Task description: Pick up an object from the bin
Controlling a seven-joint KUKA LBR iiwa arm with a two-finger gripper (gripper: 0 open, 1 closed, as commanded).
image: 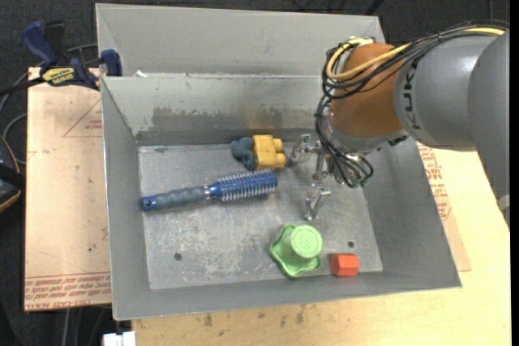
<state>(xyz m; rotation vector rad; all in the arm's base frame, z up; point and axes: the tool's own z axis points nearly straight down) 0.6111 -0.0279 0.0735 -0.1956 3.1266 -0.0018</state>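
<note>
Nothing lifted yet: gripper (313, 205) hangs center-right, just above green scalloped toy (297, 249); open or clenched, can't tell; grasp remains.

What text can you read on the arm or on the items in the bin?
"KUKA": dark letters running sideways on the grey arm link.
No lettering can be made out on the blue plastic hairbrush, yellow plastic block, green ridged lid or small red cube.
</note>
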